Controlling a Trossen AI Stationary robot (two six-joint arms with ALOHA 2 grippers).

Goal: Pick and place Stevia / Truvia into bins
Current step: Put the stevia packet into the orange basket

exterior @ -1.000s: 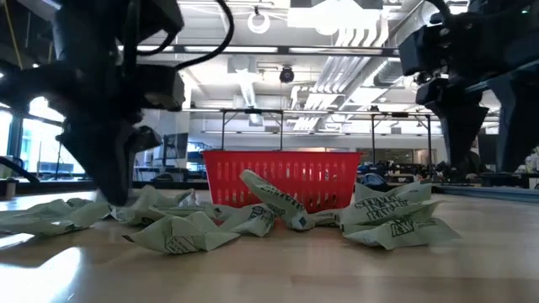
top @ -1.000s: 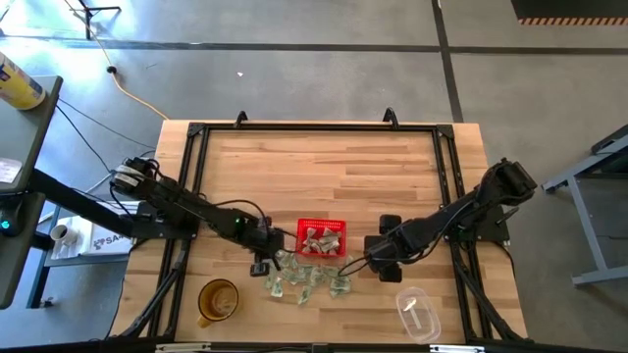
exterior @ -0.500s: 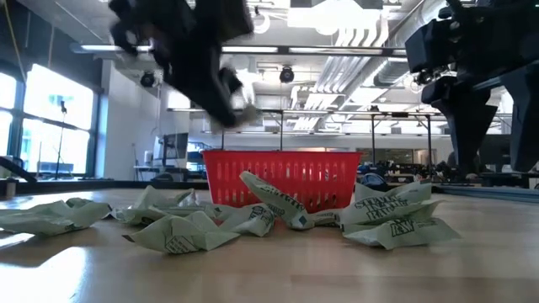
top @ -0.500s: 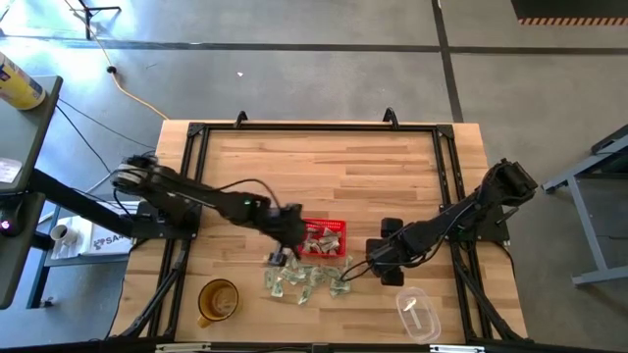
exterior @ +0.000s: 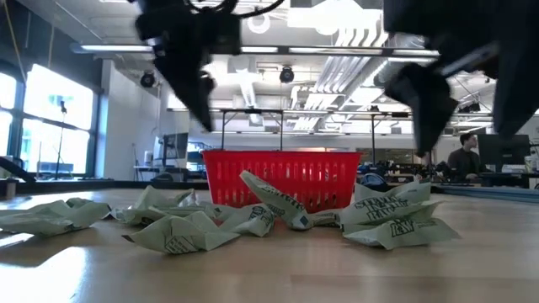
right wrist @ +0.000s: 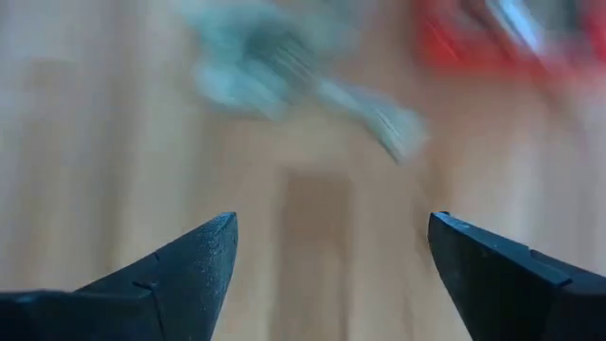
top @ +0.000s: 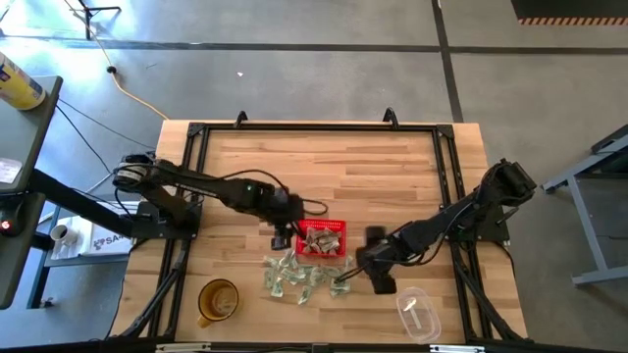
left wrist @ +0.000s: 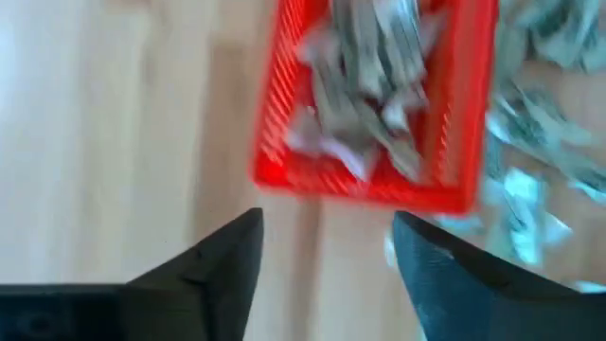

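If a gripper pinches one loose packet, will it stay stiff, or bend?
The packets look crumpled and folded, so one probably bends. They seem thin paper, likely very light. Lying overlapped in a heap, a neighbour may drag along.

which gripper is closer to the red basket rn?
Left. The left gripper sits open at the red basket's left edge; the right gripper is open too, off its right side over loose packets.
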